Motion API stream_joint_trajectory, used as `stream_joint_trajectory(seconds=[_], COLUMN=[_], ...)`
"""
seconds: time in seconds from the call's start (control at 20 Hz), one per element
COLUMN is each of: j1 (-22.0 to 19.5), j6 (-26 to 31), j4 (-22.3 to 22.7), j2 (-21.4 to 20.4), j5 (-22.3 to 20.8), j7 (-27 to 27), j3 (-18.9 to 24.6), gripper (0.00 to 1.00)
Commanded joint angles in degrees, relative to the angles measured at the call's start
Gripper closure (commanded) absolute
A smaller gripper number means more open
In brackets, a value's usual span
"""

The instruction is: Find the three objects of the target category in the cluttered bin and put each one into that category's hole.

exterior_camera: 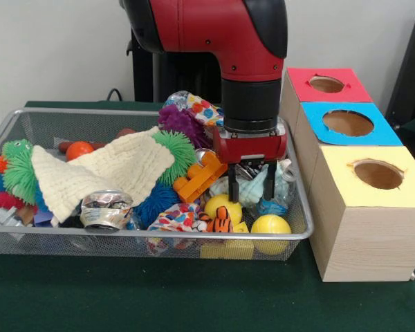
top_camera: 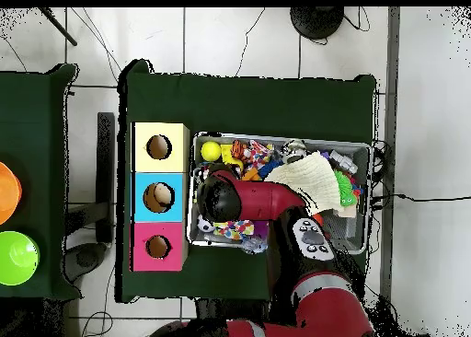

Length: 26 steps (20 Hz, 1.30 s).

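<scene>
The wire mesh bin (exterior_camera: 159, 236) holds a heap of toys and cloth; it also shows in the overhead view (top_camera: 285, 138). My gripper (exterior_camera: 251, 185) is lowered into the bin's right end. Its fingers (exterior_camera: 233, 185) stand apart on either side of a crumpled pale blue cloth, beside a clear wrinkly plastic bottle (exterior_camera: 252, 192) with a blue label, which lies among the clutter. The gripper looks open around the cloth. I cannot make out other clear bottles. The blue-topped box's hole (exterior_camera: 348, 123) is to the right of the bin, in the middle of three boxes, and shows from above (top_camera: 159, 197). The arm hides the gripper from above.
A red-topped box (exterior_camera: 346, 93) stands behind the blue one and a yellow-topped box (exterior_camera: 346, 176) in front. In the bin: a cream knit cloth (exterior_camera: 104, 169), a crushed silver can (exterior_camera: 105, 207), an orange block (exterior_camera: 199, 178), yellow balls (exterior_camera: 270, 225), and green (exterior_camera: 17, 169) and purple (exterior_camera: 182, 123) spiky toys.
</scene>
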Motion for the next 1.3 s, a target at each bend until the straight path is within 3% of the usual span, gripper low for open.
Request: stream_joint_trajectory(seconds=[0.05,0.55,1.3], j1=[3.16,4.80,5.23], j6=[-1.70,-1.95,-2.32], j4=[9.89,14.15,12.14], j2=[-2.08,-4.79,-3.40], j5=[-0.41,1.63,2.34], j7=[11.33,12.83,11.52], j3=[1.45,1.29,0.63], gripper=[0.00,0.00,0.00])
